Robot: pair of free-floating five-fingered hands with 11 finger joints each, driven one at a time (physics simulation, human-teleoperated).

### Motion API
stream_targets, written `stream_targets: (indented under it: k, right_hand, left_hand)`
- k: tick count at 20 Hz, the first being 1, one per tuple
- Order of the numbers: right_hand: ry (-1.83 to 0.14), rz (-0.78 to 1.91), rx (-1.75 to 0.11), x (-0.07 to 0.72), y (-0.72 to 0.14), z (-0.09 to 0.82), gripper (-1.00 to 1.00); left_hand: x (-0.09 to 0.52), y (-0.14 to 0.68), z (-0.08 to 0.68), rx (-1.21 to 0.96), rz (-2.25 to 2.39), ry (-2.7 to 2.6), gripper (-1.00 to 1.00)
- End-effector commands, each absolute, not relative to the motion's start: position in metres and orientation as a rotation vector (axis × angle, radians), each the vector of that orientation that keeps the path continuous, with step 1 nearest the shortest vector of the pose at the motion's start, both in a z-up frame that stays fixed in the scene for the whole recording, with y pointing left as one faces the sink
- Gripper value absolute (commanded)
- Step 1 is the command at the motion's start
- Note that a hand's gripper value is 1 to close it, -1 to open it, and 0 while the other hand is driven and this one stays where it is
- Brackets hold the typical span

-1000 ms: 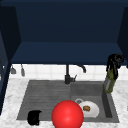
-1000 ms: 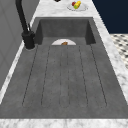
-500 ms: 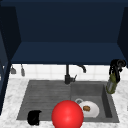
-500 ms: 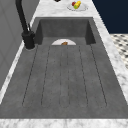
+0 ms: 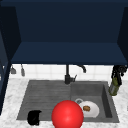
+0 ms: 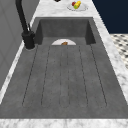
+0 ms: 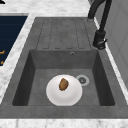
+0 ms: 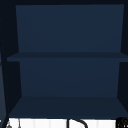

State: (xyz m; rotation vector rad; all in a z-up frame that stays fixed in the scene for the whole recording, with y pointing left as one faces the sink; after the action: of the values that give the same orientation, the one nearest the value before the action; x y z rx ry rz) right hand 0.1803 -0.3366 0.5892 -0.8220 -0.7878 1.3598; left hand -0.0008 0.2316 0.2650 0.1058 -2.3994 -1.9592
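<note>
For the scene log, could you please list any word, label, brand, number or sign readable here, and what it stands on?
None: no readable text on the olive-green bottle held by the right hand, the round white plate, the large red ball or the dark grey sink.

Olive-green bottle (image 5: 114, 87), upright, right edge of frame above the worktop (image 5: 122, 100) beside the sink; right robot hand (image 5: 118, 72) closed round its top.

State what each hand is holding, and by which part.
The right hand grips the olive-green bottle by its top, at the sink's right edge. The left hand sits at the draining board's front-left corner; whether it holds anything cannot be told.
</note>
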Motion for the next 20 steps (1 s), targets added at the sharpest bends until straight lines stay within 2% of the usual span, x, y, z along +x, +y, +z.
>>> stream_targets:
  k: [1, 9, 20]
  right_hand:
    - [-0.798, 1.374, -0.840, 0.205, -0.341, 0.558, 1.00]
    - [-0.738, 1.296, -0.883, 0.248, -0.347, 0.488, 1.00]
    - [-0.875, 1.299, -0.896, 0.256, -0.412, 0.413, 1.00]
  left_hand:
    - [-0.001, 0.232, 0.265, 0.106, -1.959, -2.399, 0.00]
    - [-0.001, 0.232, 0.265, 0.106, -1.959, -2.399, 0.00]
    - [-0.001, 0.232, 0.265, 0.106, -1.959, -2.399, 0.00]
